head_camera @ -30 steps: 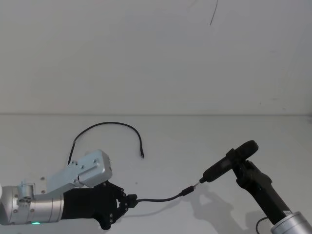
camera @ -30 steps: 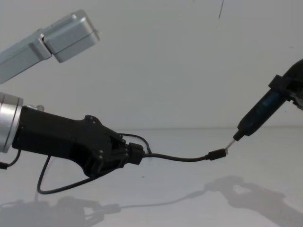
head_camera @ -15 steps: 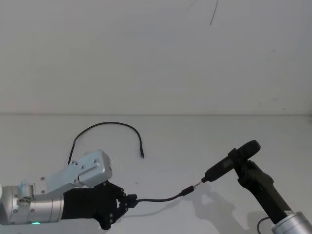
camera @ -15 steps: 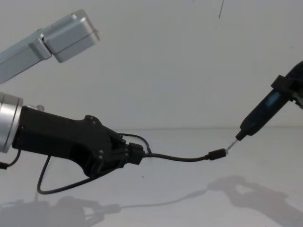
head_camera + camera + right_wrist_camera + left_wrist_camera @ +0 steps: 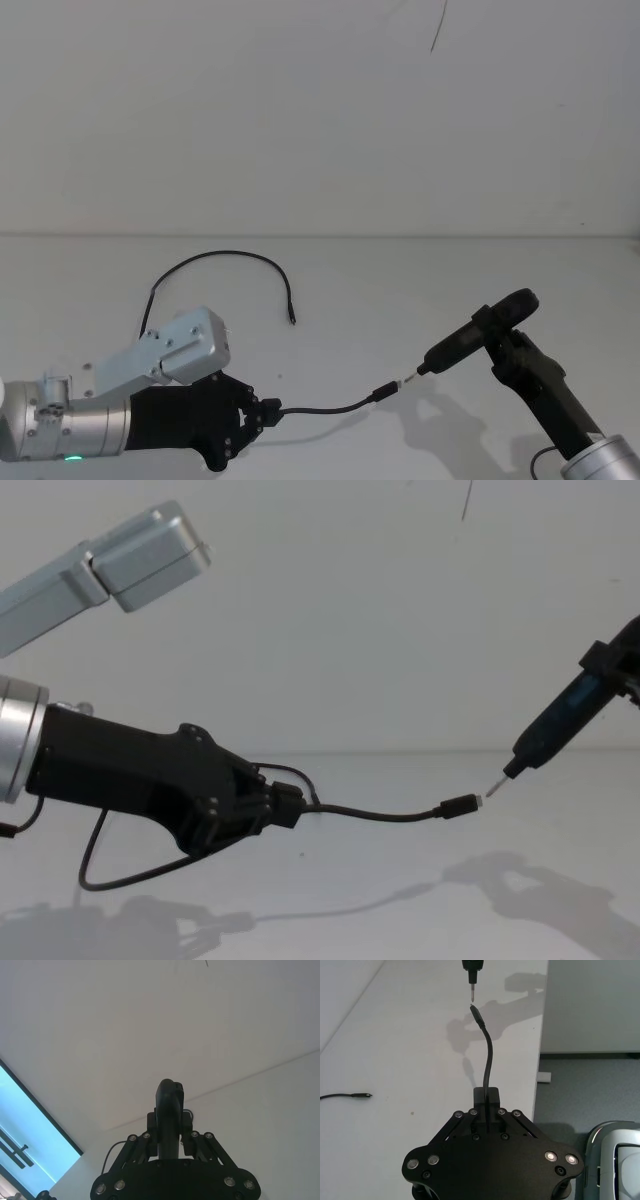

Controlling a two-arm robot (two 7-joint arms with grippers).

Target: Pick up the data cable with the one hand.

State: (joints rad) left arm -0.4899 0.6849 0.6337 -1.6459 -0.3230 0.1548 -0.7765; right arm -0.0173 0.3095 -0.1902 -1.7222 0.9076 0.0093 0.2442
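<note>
the thin black data cable (image 5: 330, 407) is pinched near one end by the matte black jaws of the left gripper (image 5: 262, 414), low at the near left above the smooth white table (image 5: 420, 290). its metal-tipped plug (image 5: 458, 805) is held out rightward, just short of the silver tip of a slim black pen-like tool (image 5: 462, 343), which is clamped in the right gripper (image 5: 169, 1137).

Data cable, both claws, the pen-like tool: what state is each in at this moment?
Data cable: held in the air, free plug pointing at the tool tip, far end trailing on the table.
Left claw: shut on the data cable.
Right claw: shut on the pen-like tool.
Pen-like tool: tilted down, its tip just clear of the plug.
</note>
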